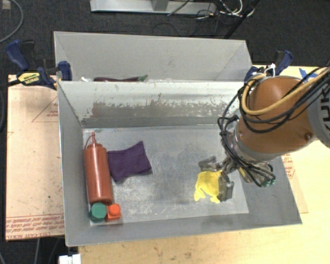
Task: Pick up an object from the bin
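Grey metal bin (71, 147): gripper (217, 176) is down at the bin's 4 o'clock, fingers spread, one at each side of a crumpled yellow thing (206, 187) lying on the floor. Red-brown squeeze bottle (98, 172) lies at 8 o'clock, purple cloth (129, 161) just beside it at its 3 o'clock. Green cap (99, 210) and small orange block (114, 210) sit at its 6 o'clock end.

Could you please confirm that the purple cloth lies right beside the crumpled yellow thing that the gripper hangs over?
Not quite. In the camera view the purple cloth lies beside the red-brown bottle at the view's left, well apart from the yellow thing. The gripper does hang over that yellow thing.
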`<state>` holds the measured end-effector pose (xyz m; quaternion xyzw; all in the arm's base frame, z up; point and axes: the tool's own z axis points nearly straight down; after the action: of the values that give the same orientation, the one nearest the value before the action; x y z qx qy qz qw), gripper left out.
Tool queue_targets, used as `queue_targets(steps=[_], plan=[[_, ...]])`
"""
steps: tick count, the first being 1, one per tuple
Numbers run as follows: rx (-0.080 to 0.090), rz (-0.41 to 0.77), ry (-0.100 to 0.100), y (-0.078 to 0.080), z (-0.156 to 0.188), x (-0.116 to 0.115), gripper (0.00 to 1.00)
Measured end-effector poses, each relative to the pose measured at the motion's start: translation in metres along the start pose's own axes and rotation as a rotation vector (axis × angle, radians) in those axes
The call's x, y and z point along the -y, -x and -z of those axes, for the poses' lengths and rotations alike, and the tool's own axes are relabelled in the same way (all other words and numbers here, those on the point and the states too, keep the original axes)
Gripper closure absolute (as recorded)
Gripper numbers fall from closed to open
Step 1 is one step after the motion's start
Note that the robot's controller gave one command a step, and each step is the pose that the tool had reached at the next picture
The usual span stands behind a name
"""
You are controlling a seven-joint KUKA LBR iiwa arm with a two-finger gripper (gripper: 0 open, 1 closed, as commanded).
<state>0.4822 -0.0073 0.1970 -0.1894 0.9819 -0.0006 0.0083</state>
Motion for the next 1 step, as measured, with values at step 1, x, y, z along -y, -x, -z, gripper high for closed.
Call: queue_targets(steps=[1], plan=[[0.0, -0.001, 0.0, 0.0, 0.0, 0.0, 1.0]])
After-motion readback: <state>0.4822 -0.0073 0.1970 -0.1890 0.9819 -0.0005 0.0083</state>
